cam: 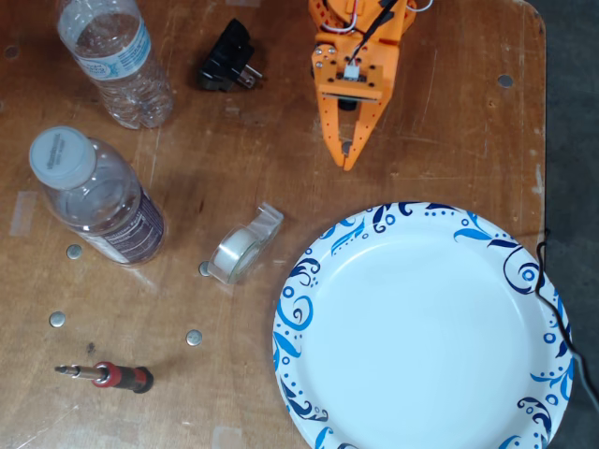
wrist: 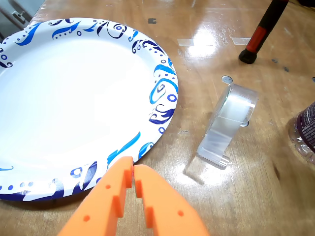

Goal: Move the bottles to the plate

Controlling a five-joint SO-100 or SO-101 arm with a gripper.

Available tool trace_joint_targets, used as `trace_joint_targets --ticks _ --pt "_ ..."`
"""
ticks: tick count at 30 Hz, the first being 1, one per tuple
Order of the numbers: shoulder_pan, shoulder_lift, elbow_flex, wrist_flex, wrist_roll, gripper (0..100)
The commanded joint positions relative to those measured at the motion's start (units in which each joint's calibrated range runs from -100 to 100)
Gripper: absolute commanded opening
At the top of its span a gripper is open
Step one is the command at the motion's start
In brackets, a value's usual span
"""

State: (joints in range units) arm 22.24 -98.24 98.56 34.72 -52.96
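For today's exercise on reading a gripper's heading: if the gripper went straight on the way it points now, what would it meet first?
Most likely the plate. The shut gripper points at its near rim, with only bare table between; its height above the table is unclear.

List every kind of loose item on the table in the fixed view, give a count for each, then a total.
Water bottles: 2
Paper plate: 1
Tape dispenser: 1
Black plug adapter: 1
Screwdriver: 1
Small metal discs: 4
Total: 10
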Motion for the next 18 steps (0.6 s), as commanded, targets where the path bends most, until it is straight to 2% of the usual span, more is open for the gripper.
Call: trace_joint_targets --ticks 1,18 --pt "-13.35 -0.33 0.45 4.96 0.11 2" --pt "-14.21 0.09 0.45 5.05 0.11 2"
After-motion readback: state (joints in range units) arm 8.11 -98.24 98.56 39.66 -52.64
